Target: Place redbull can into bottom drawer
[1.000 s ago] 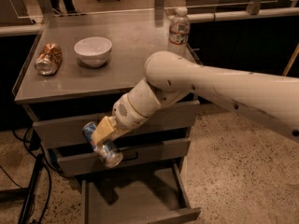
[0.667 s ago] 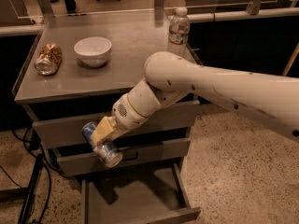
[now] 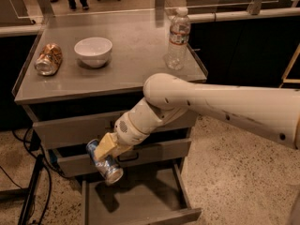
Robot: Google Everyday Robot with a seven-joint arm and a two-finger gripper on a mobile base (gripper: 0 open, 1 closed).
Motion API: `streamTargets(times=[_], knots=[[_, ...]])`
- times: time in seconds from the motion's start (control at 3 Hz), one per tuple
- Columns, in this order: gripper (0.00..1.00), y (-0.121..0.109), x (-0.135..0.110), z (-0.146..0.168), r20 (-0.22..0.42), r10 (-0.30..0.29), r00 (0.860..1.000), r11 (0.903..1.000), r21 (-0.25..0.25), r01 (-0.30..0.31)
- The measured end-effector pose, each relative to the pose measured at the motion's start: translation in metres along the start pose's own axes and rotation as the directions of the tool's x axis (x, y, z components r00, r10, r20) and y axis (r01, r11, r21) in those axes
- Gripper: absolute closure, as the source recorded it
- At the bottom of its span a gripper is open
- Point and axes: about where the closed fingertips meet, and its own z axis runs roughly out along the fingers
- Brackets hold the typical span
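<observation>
Gripping the redbull can [image 3: 110, 169] tight in my claw [image 3: 106, 149], tilted with its silver top low, right in front of the middle drawer [image 3: 161, 151] and above the open bottom drawer [image 3: 140, 198]. Up on the desk [image 3: 136, 67]: white bowl [image 3: 93, 51], orange can [image 3: 48, 59] on its side, water bottle [image 3: 178, 39].

The gripper [image 3: 100, 154], tilted redbull can [image 3: 110, 170] between its fingers [image 3: 107, 144], above the open bottom drawer [image 3: 143, 197].
</observation>
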Motion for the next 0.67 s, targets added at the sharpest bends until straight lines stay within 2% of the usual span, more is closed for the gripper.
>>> streamTargets(times=[0.33,0.67], knots=[[1.0,-0.0409,0.0318,0.0492,-0.048,0.142,0.989,0.9899,0.003,-0.142],[1.0,-0.0409,0.0318,0.0493,-0.048,0.142,0.989,0.9899,0.003,-0.142]])
